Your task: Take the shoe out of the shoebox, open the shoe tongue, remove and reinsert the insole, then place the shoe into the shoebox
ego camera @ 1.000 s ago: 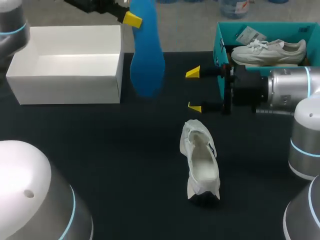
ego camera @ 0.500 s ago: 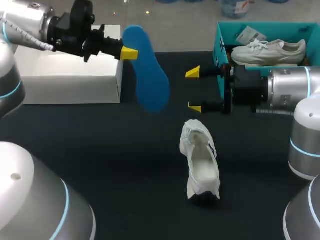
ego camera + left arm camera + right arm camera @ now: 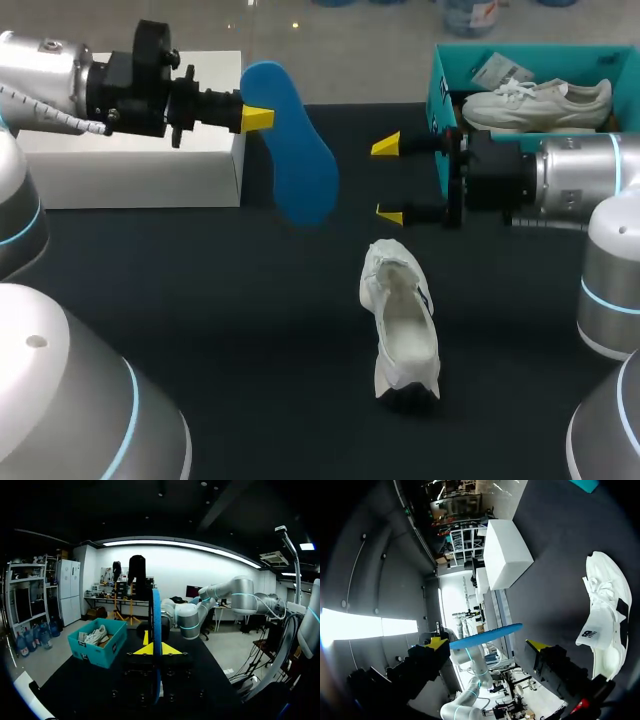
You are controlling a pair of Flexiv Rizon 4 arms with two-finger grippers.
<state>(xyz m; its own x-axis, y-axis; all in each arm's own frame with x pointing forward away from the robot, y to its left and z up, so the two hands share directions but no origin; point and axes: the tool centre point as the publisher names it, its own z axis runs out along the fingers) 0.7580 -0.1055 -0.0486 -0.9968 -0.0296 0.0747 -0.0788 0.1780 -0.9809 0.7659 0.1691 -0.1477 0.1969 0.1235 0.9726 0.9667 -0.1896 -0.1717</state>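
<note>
The white shoe [image 3: 400, 335] lay near the middle of the black table [image 3: 200, 300], nothing touching it. Its blue insole [image 3: 290, 150] hung above the table, well apart from the shoe. One end was pinched between the yellow tips of the left gripper [image 3: 258, 118], just beside a white box [image 3: 140, 150]. The right gripper [image 3: 388, 180] hovered beyond the shoe with its fingers spread and nothing between them. Behind it stood the teal shoebox [image 3: 437, 90], which held a second shoe [image 3: 540, 100]. The white shoe's opening gaped wide.
</note>
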